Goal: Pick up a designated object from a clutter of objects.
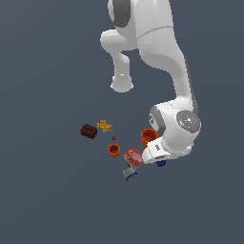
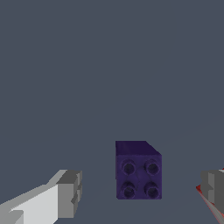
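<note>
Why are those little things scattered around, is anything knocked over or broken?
Nothing looks broken. The red box sits tilted, with the grey-blue box askew beside it. Both orange cups stand upright. The purple block lies between the open tool fingers.

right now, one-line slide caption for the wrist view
Open grey fingers straddle a small dark purple studded cube on the plain grey floor, not yet touching it.

Grey floor (image 1: 47, 190) bears cups (image 1: 114, 150), boxes (image 1: 133, 157), brown block (image 1: 88, 131), purple cube (image 2: 138, 170).
</note>
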Controlling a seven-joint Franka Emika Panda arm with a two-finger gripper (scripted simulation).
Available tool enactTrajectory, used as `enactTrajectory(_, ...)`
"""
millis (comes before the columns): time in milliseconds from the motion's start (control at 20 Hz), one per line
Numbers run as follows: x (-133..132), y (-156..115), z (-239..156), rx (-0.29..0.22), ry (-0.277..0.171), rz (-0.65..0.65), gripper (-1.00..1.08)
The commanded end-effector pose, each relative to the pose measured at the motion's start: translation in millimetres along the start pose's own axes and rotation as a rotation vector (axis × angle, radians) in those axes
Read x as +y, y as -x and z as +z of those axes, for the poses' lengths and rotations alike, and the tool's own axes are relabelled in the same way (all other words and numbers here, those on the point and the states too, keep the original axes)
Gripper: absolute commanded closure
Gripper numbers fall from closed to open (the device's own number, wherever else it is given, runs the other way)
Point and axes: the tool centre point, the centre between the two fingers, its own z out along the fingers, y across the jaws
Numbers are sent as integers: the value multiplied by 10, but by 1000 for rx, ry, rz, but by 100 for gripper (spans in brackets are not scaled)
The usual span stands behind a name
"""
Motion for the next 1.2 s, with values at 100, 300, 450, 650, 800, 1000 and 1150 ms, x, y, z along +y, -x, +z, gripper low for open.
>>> enactTrajectory(100, -3, 9, 226, -1, 0, 0, -92)
enactTrajectory(300, -6, -3, 290, -1, 0, 0, -92)
enactTrajectory(450, -6, -4, 291, -1, 0, 0, 108)
enactTrajectory(650, -6, -4, 291, -1, 0, 0, 108)
enactTrajectory(800, -6, -4, 291, -1, 0, 0, 108)
enactTrajectory(1000, -7, 0, 283, -1, 0, 0, 108)
enactTrajectory(1150, -8, 22, 243, -1, 0, 0, 108)
